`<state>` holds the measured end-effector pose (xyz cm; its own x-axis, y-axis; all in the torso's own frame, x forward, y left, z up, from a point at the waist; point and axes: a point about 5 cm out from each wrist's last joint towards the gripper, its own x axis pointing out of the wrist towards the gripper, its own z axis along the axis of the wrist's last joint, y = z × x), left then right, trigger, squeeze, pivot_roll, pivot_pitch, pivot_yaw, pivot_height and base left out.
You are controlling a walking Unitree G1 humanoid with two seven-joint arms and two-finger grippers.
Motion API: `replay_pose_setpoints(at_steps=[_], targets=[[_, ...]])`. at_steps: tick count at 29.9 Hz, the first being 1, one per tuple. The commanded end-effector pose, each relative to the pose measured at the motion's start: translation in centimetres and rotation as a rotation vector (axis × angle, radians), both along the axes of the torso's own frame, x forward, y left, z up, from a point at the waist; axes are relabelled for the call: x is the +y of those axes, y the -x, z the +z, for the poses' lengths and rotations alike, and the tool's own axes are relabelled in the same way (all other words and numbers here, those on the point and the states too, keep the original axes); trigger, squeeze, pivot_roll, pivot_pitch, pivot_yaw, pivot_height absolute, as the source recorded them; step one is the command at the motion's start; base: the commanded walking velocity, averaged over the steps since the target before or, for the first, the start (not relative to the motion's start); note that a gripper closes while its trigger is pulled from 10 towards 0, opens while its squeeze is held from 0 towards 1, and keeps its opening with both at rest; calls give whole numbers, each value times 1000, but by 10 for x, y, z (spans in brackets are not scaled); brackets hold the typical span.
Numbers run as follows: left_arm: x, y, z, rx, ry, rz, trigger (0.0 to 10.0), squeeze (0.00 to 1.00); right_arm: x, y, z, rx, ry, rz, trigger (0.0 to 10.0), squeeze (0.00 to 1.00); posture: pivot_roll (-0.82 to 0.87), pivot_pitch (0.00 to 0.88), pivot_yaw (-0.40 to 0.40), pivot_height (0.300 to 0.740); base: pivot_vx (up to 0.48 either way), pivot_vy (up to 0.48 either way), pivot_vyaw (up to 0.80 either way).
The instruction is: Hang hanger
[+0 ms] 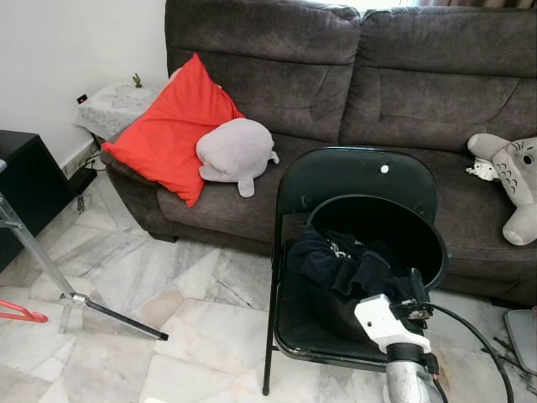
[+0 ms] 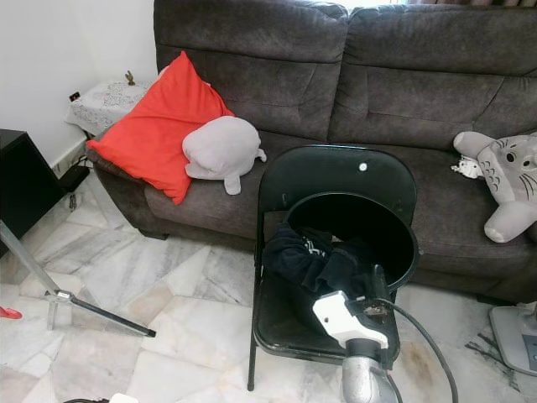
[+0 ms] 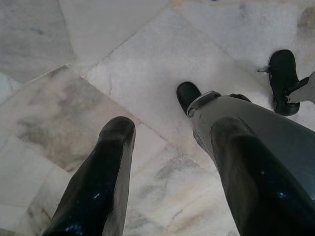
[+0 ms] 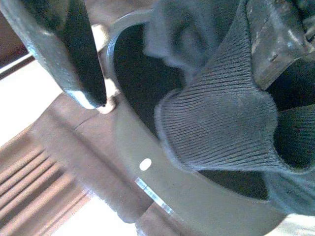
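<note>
The right gripper (image 1: 416, 290) reaches forward over the near right edge of a black folding chair (image 1: 352, 180), its fingers parted around a fold of dark ribbed knit (image 4: 221, 123). In the right wrist view one finger (image 4: 81, 59) stands outside the fabric near the rim of the bucket and the other sits at the opposite side of the cuff. The jaws look moderately wide; whether they grip the cloth or only straddle it I cannot say for sure, since that view is close and blurred.

The fabric belongs to a heap of dark clothing (image 1: 336, 264) spilling out of a black round bucket (image 1: 382, 231) that lies tilted on the chair seat, its mouth turned towards the robot, probably so the contents can be reached from the front.

The left gripper (image 3: 165, 182) hangs low with its two fingers apart and nothing between them, pointing down at the marble floor (image 1: 143, 285), idle.

At the left edge of the view, a red hanger (image 1: 21, 315) hangs above the floor by a metal stand (image 1: 75, 298), well apart from both grippers. It is untouched.

Behind the chair stands a dark grey sofa (image 1: 352, 75) with a red cushion (image 1: 172, 130), a grey plush toy (image 1: 235, 151) leaning on it, and another plush toy (image 1: 512, 180) at the far right.
</note>
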<state>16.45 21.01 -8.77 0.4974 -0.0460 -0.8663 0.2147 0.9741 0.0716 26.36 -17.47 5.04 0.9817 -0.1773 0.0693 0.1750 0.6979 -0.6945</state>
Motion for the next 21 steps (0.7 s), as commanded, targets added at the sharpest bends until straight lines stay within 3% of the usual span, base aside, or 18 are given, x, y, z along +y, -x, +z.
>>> replay_pose_setpoints(at_steps=[1, 7, 14, 21], targets=[[5, 5, -2, 18, -13, 0, 10000, 0, 0, 2, -11, 68, -92, -23, 10000, 0, -124, 67, 53, 740, 0, 0, 0], [5, 5, -1, 18, -15, -2, 10000, 0, 0, -10, 3, -10, -237, -43, 10000, 0, -121, 68, 56, 740, 0, 0, 0], [5, 5, -1, 17, -16, -2, 10000, 0, -2, -14, 12, -72, -227, -43, 10000, 0, -118, 69, 55, 740, 0, 0, 0], [5, 5, -1, 18, -15, -6, 10000, 0, 0, -10, 4, -36, -239, -30, 10000, 0, -119, 68, 55, 740, 0, 0, 0]])
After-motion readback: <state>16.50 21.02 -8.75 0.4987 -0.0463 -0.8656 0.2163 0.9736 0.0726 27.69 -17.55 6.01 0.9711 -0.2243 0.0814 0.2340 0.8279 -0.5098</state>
